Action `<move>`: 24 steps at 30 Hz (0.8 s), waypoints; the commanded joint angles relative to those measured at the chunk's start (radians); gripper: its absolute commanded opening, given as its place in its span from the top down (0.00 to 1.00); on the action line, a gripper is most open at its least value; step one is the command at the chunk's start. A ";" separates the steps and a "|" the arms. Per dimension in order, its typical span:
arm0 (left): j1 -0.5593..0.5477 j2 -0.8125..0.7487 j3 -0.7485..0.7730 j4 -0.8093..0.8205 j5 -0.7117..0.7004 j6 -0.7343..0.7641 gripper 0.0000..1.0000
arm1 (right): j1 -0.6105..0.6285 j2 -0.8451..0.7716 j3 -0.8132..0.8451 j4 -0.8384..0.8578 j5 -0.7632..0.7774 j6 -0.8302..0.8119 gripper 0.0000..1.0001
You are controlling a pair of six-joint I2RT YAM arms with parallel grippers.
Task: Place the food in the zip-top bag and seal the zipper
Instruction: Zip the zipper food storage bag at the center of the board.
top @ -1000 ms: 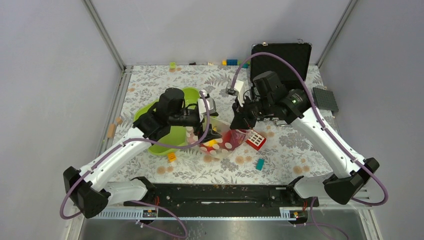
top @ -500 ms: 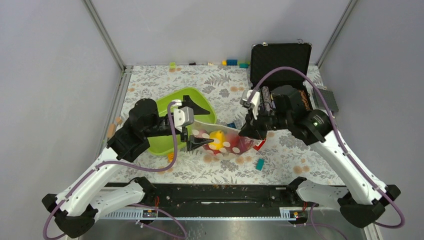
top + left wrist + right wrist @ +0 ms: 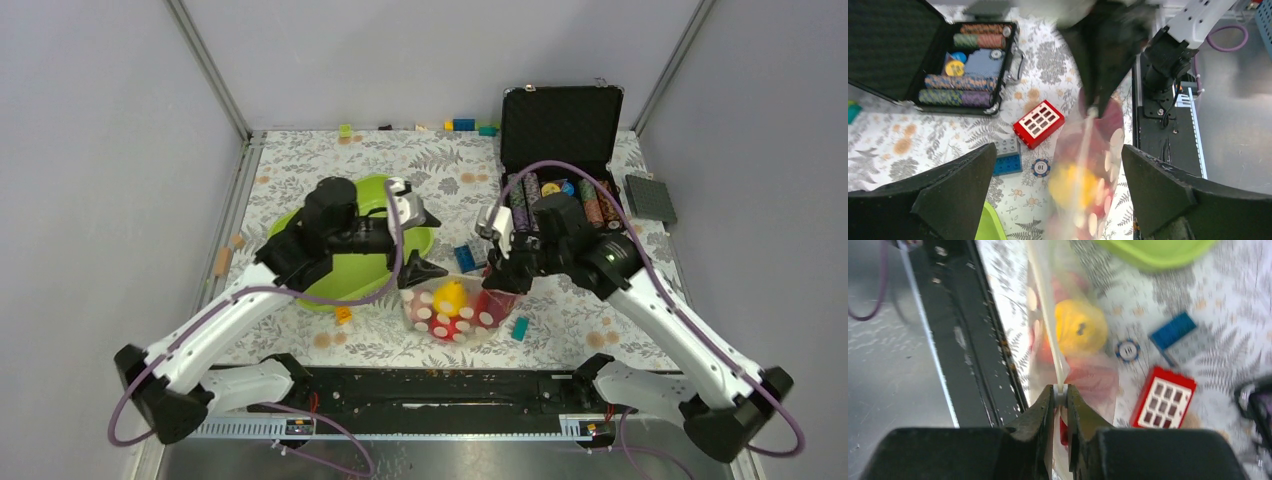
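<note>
A green tub (image 3: pixel 345 285) sits left of centre on the tabletop. Past its right rim the left gripper (image 3: pixel 424 243) hangs with its jaws spread wide and nothing between them. The bag (image 3: pixel 440 322) lies just beyond its fingertips, untouched by them. The bag is at the middle of the tabletop, close to the near edge, with a yellow toy (image 3: pixel 449 297) and dark red pieces (image 3: pixel 488 312) inside. The right gripper (image 3: pixel 1060 390) is nearly closed, pinching the zipper (image 3: pixel 1047 315) at the bag's right end. Behind the bag lie a blue block (image 3: pixel 468 256), a chip (image 3: pixel 1040 167) and a red block (image 3: pixel 1038 123). An open case (image 3: pixel 560 125) stands at the far right corner.
</note>
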 commanded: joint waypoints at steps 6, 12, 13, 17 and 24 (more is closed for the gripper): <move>-0.040 0.273 0.207 -0.169 0.088 0.126 0.08 | 0.003 -0.084 -0.028 0.216 -0.249 -0.029 0.98; -0.059 0.329 0.227 -0.188 0.108 0.129 0.17 | 0.005 -0.023 0.005 0.210 -0.161 0.006 0.98; -0.060 0.332 0.229 -0.188 0.105 0.126 0.17 | 0.005 -0.018 0.009 0.205 -0.150 0.005 0.98; -0.060 0.337 0.237 -0.193 0.083 0.114 0.17 | 0.005 -0.020 0.003 0.192 -0.131 -0.016 0.98; -0.060 0.299 0.213 -0.183 0.095 0.058 0.16 | 0.005 -0.017 0.006 0.180 -0.088 -0.023 0.98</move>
